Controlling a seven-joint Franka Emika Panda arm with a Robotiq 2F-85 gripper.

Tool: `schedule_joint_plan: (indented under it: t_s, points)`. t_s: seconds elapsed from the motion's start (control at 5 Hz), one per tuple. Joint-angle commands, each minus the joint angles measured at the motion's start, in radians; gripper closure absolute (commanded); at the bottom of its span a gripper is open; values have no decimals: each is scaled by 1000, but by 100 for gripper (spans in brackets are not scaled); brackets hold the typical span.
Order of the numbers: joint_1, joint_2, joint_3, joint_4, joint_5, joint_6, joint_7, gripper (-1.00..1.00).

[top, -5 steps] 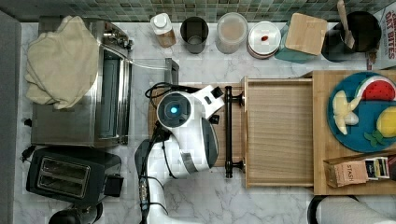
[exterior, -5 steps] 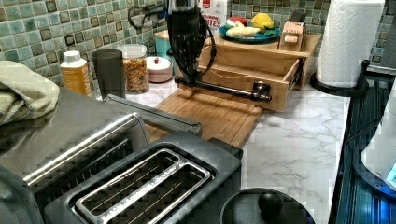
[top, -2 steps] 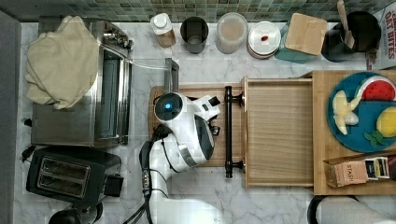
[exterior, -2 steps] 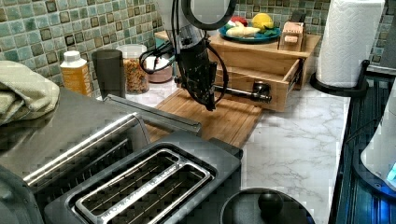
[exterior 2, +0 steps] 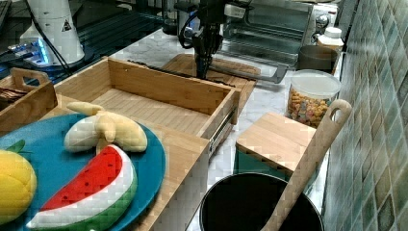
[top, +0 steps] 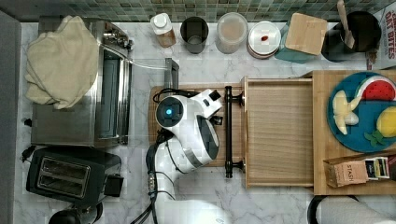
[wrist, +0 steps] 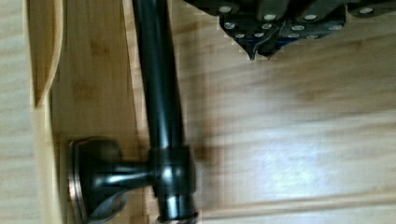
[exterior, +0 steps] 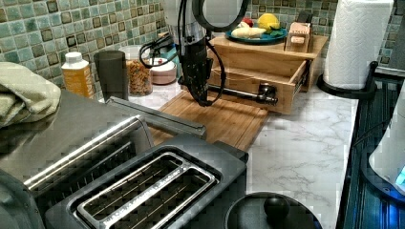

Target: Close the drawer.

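Drawer (top: 280,135) is found open, pulled out of its wooden stand (top: 322,130) at the top view's right end of the counter (top: 280,205). Its front overhangs the cutting board (exterior: 224,117).

Gripper (exterior: 203,98) is clenched on nothing and held low over the board, just beside the handle (top: 228,130) and apart from it.

Step in hand: push. The closed fingertips (wrist: 261,46) are best set against the bar near mid-length and driven straight along the slide, so that the drawer is not skewed.

Against 0.4 s ago: gripper is lower; drawer is unmoved.
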Motion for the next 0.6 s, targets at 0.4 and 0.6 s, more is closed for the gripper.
schedule_joint_plan:
  t_s: [0.4, 0.6]
  points:
    - [-175, -93, -164, 27, -105, -69, -266, 100]
    - [-227, -60, -222, 53, -159, -20, -342, 100]
